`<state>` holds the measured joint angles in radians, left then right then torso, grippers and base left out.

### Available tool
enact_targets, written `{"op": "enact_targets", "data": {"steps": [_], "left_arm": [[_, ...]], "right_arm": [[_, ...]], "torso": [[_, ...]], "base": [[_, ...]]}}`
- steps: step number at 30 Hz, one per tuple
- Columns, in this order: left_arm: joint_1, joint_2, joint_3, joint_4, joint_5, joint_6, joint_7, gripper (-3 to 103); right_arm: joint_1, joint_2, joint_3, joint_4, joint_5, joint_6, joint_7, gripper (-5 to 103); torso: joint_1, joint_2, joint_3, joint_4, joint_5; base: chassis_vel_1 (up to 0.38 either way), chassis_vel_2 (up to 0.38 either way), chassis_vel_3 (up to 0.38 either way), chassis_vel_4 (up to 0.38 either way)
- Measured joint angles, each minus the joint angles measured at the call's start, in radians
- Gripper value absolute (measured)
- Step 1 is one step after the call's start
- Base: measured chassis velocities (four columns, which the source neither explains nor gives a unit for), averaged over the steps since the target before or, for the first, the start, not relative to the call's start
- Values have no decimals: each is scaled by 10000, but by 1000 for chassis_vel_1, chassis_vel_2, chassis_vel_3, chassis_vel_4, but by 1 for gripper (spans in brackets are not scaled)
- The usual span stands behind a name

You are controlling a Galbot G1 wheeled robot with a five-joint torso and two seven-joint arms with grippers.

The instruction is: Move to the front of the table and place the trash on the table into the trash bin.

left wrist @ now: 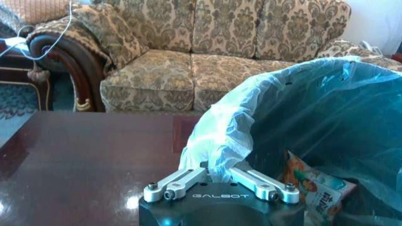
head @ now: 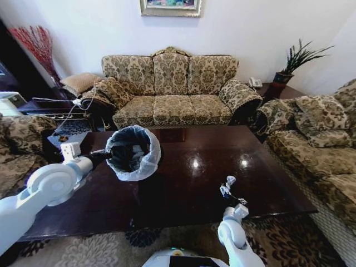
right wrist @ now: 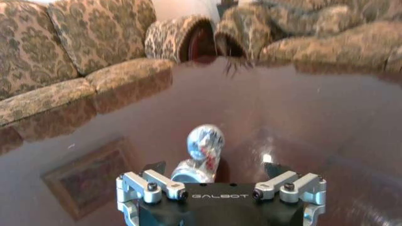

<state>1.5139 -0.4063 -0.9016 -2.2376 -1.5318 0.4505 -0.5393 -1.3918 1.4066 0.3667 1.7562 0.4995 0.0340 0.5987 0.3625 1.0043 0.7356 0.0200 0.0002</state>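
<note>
From the head view, the large rectangular desk (head: pixel 189 178) of dark, glossy reddish-brown wood spreads before the robot, and the round black trash bin (head: pixel 132 152) with its translucent white bag liner is held up over the desk's left part, tilted so its mouth faces the camera. The left claw (head: pixel 102 155) sits at the bin's near-left rim, while the right claw (head: pixel 229 192) hangs low over the near right part of the desk, just above a small crushed drink can (head: pixel 227 186) lying there. In the left wrist view, the left claw (left wrist: pixel 217 175) has its fingers drawn together, clamped on the folded liner at the rim of the trash bin (left wrist: pixel 301 122); just beyond the claw, inside the bag, lies a red-and-white snack wrapper (left wrist: pixel 314 188), and a patterned beige sofa (left wrist: pixel 207 52) stands well beyond the desk (left wrist: pixel 82 155). In the right wrist view, the right claw (right wrist: pixel 217 170) holds its fingers apart on either side of the can (right wrist: pixel 199 153), which lies on the desk (right wrist: pixel 301 113) pointing away from the claw, directly between the fingers.
</note>
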Motion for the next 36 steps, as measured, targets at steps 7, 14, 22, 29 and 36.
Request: {"op": "enact_targets", "data": {"steps": [7, 14, 22, 29, 36], "left_arm": [[20, -26, -40, 0, 65, -23, 24, 0], [23, -83, -60, 24, 122, -58, 32, 0], [52, -183, -52, 67, 175, -122, 72, 0], [96, -253, -40, 82, 258, -133, 121, 0], [83, -258, -40, 95, 260, -134, 123, 0]], "right_arm": [[531, -11, -441, -364, 82, -193, 3, 100], [804, -30, -621, -737, 238, -257, -86, 97], [855, -16, -712, -783, 366, -332, -225, 78], [860, -46, -690, -840, 535, -364, -265, 58], [828, -26, -700, -812, 543, -344, -261, 38]], "torso": [[0, 0, 0, 5, -6], [0, 0, 0, 3, 0], [0, 0, 0, 3, -2], [-1, 0, 0, 3, -2], [-1, 0, 0, 3, -2]], "base": [[0, 0, 0, 0], [0, 0, 0, 0], [0, 0, 0, 0], [0, 0, 0, 0], [0, 0, 0, 0]]}}
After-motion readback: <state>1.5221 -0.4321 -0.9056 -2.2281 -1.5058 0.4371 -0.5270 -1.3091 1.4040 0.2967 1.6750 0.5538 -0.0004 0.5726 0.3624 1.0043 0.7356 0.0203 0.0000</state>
